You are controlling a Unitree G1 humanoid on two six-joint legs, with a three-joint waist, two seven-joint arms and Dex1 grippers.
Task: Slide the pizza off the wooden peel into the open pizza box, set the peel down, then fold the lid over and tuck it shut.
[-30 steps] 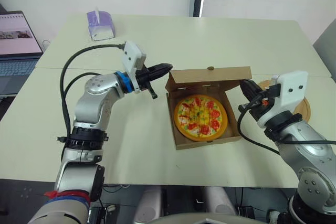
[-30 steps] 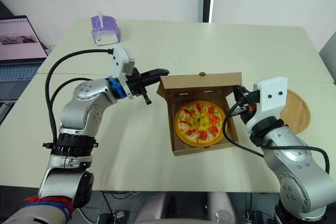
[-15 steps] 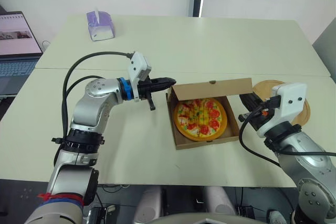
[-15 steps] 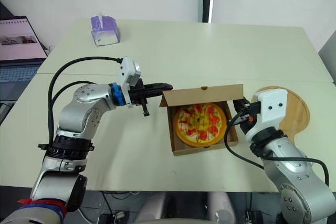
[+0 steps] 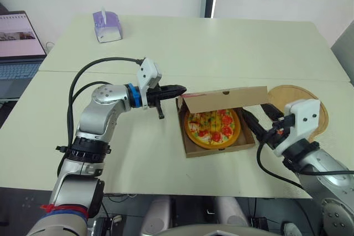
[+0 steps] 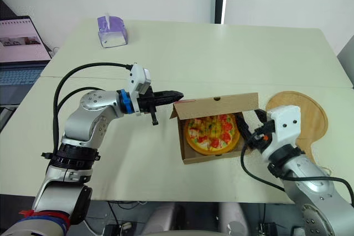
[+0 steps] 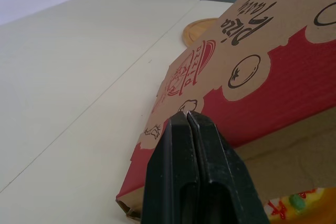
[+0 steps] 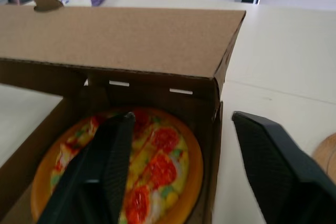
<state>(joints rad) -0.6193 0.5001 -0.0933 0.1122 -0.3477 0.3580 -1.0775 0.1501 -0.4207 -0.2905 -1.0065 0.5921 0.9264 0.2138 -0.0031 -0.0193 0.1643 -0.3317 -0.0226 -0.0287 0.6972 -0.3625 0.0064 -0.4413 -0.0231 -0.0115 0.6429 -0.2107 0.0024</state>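
1. You are working on the closing step. The pizza [image 5: 212, 126] is sitting inside the box [image 5: 218, 148], and the peel [image 5: 301, 100] is lying flat on the desk [image 5: 238, 42], just beyond the box on the right, so the first two steps look done.
2. The lid [image 5: 227, 98] is leaning roughly halfway over, shading the back part of the pizza, with its front edge not yet down and nothing tucked.
3. Your left gripper [image 5: 180, 89] is clenched with nothing between the fingers. Its tip is pressing on the printed outer face of the lid near the left corner, so it is acting as a pusher.
4. Your right gripper [image 5: 261, 117] is released and wide. In its wrist view one finger is reaching over the pizza while the other is sitting outside the box's right wall.
5. For the next move, you are probably looking at these steps:
   - Press the lid forward and down with the left tip.
   - Draw the right gripper clear of the wall first, or the lid may land on that inner finger.
   - Bring the right gripper to the front edge to guide the flap into the box and tuck it.
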